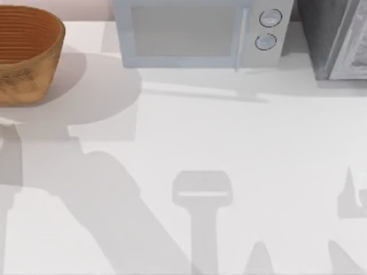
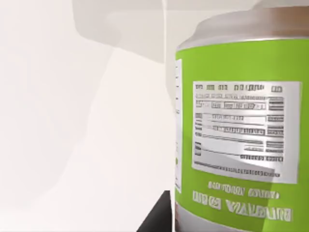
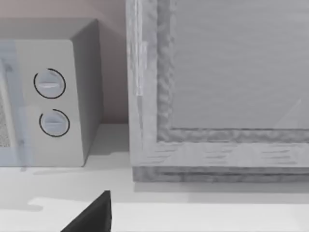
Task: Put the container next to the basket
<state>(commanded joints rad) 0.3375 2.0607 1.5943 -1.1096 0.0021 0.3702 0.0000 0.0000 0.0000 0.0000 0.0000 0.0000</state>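
Container (image 2: 241, 135) close before left wrist; basket (image 1: 26, 54) (interior bare) far-left.

1. The basket (image 1: 26, 54) is cut off by the top view's left edge
2. The microwave (image 1: 195, 34) loses its top to the upper edge there
3. A grey framed unit (image 1: 338, 40) runs off the right corner
4. The container (image 2: 241, 135) is cropped in the left wrist view, its label print too blurred to read
5. A dark finger (image 3: 91, 215) is cut off at the right wrist view's edge
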